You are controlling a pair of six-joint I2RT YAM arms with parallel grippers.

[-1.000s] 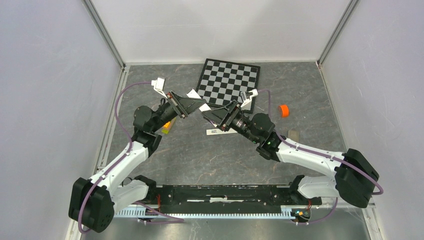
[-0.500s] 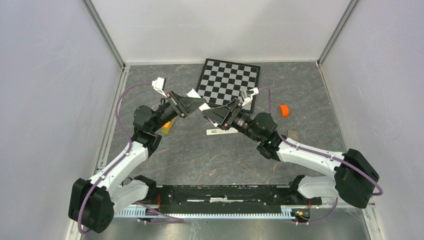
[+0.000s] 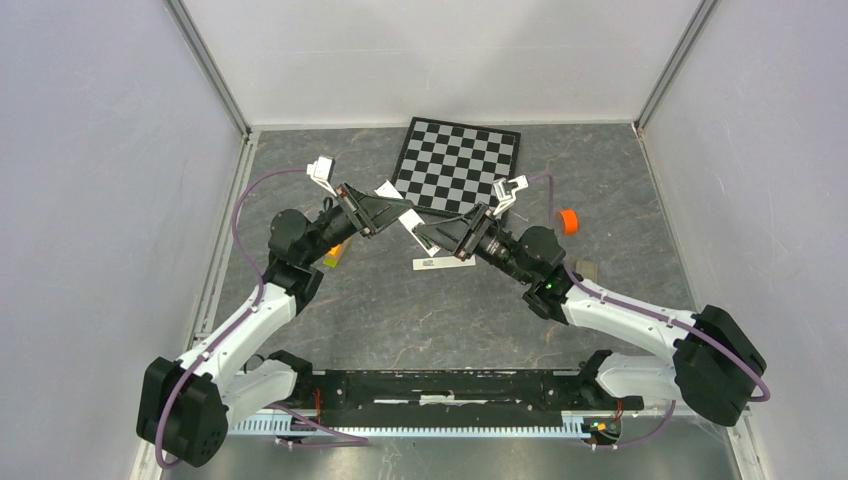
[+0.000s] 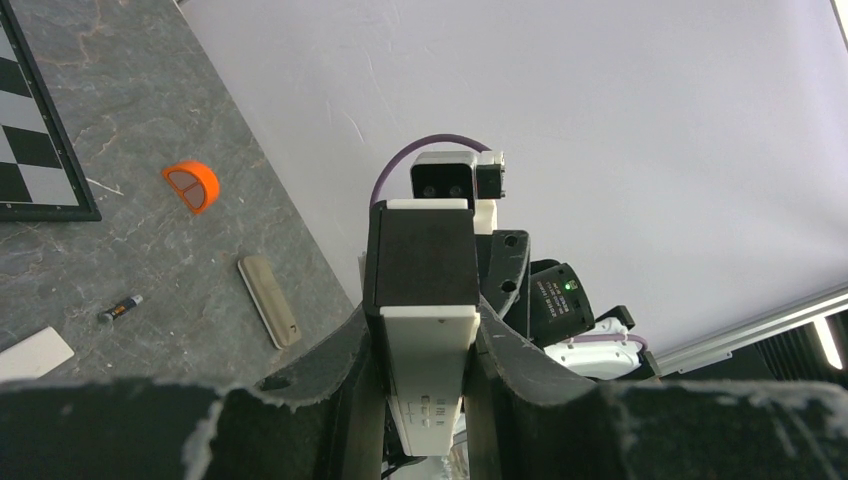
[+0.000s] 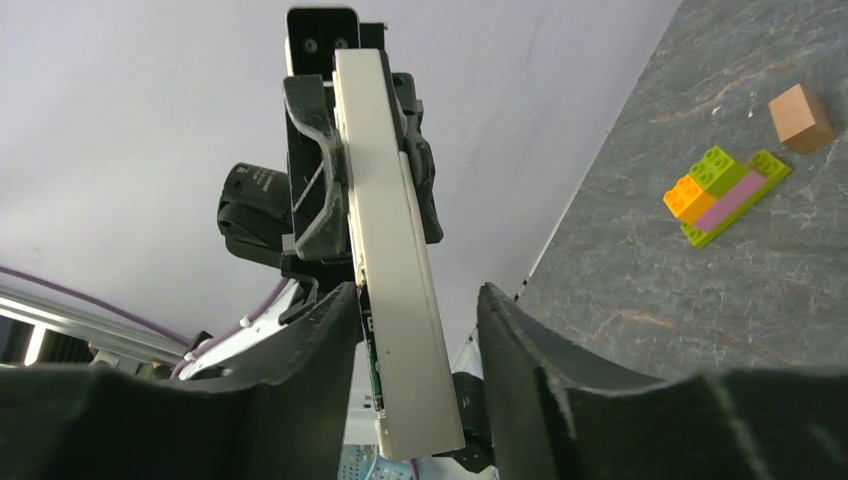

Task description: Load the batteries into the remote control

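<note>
Grey stone-patterned table [image 3: 400,310], walled on three sides. Both arms reach in and meet above the middle of it, just in front of the checkerboard [image 3: 460,165] at the back. Left gripper [image 3: 398,210] is clenched on the remote control [image 5: 385,250], which is held clear of the table with its long white body pointing at the other arm. Right gripper [image 5: 415,300] has its jaws parted with the free end of the remote between them. One finger [image 5: 330,330] sits close against the remote, and there is a clear gap to the other, so no grip from that side. On the right half of the table lies a plain cream block [image 4: 268,300], and an orange round cap [image 4: 192,184] sits farther back near the checkerboard's corner. A stack of toy bricks [image 5: 725,195] lies on the left half, with a small wooden cube [image 5: 800,117] just beside it. One battery [image 4: 119,309] is loose on the table, near the cream block but not touching it. No other batteries in sight.
</note>
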